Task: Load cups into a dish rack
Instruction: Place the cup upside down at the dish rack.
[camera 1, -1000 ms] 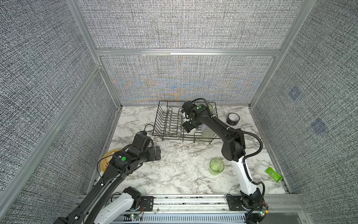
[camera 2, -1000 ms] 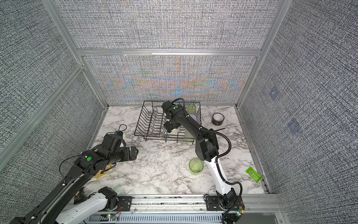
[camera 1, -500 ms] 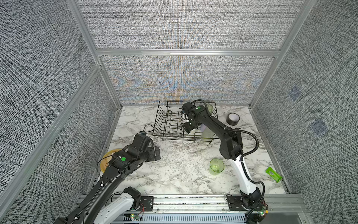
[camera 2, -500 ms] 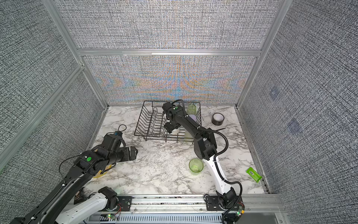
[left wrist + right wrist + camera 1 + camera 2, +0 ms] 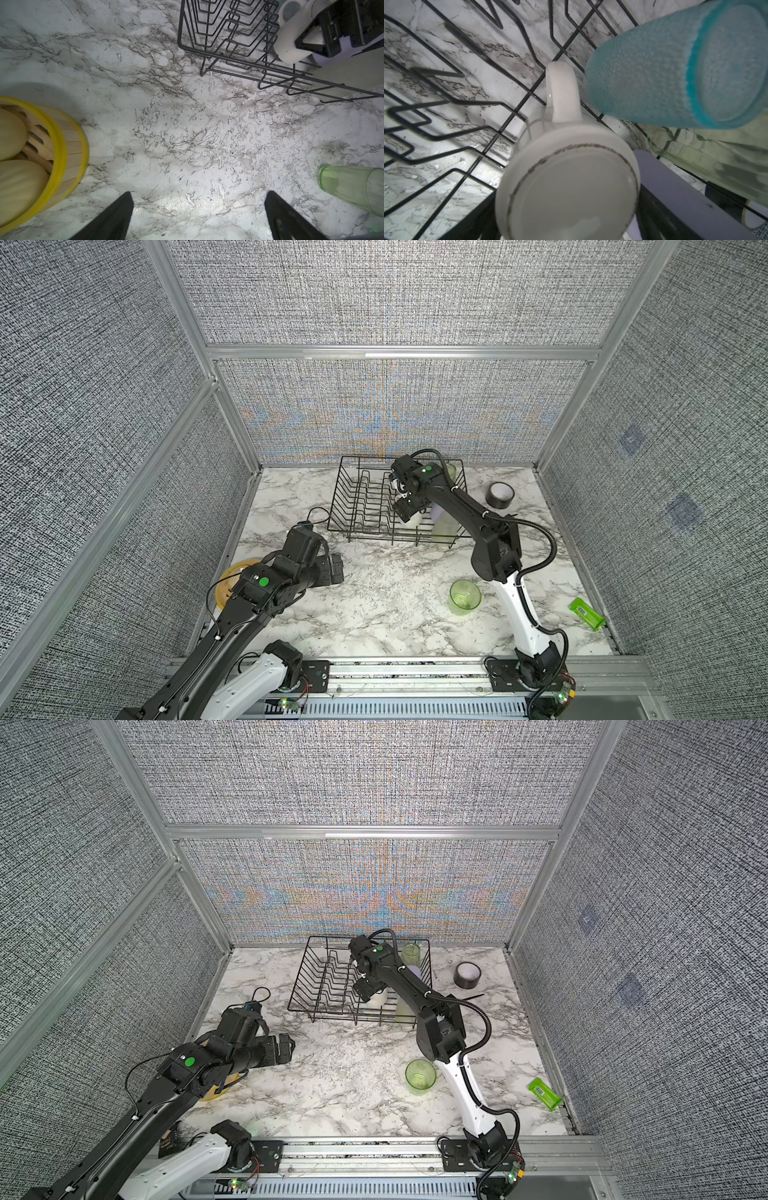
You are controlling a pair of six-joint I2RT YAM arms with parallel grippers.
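The black wire dish rack (image 5: 361, 506) (image 5: 324, 986) stands at the back of the table. My right gripper (image 5: 409, 506) (image 5: 566, 207) reaches down into it, a jaw on either side of an upside-down white cup (image 5: 415, 519) (image 5: 571, 187). The cup hides the pads, so I cannot see whether they press on it. Around it in the rack are a teal cup (image 5: 654, 72), a lilac cup (image 5: 437, 512), a pale yellow-green cup (image 5: 444, 526) and a tall green cup (image 5: 451, 472). A short green cup (image 5: 464, 596) (image 5: 353, 187) stands upright on the table. My left gripper (image 5: 336, 568) (image 5: 199, 195) hovers open and holds nothing.
A round yellow-rimmed wooden container (image 5: 232, 580) (image 5: 62, 145) sits by the left wall under my left arm. A black tape roll (image 5: 500, 494) lies right of the rack. A green packet (image 5: 587, 613) lies near the right wall. Panel walls close in three sides.
The right arm's elbow has shifted a little to the left while its gripper stays over the white cup. The left arm has not visibly moved.
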